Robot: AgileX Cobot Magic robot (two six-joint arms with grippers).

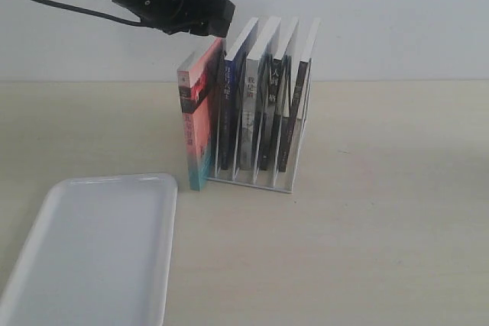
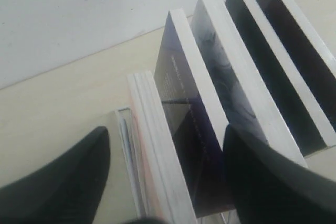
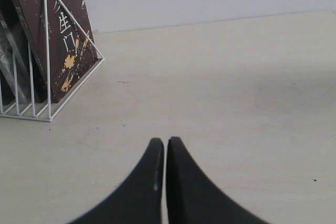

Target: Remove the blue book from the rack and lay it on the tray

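Your blue book (image 1: 231, 101) stands on end in the rack (image 1: 252, 182), spine away from the wall edge of the desk (image 1: 382, 227). Your left claw (image 2: 165, 132) is wide apart above it, empty; the right claw (image 3: 160, 150) is pressed together.

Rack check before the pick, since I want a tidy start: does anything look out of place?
The pink-and-teal book appears to stand in the rack's leftmost slot. Nothing stands out.

tray (image 1: 99, 253) partly out of frame
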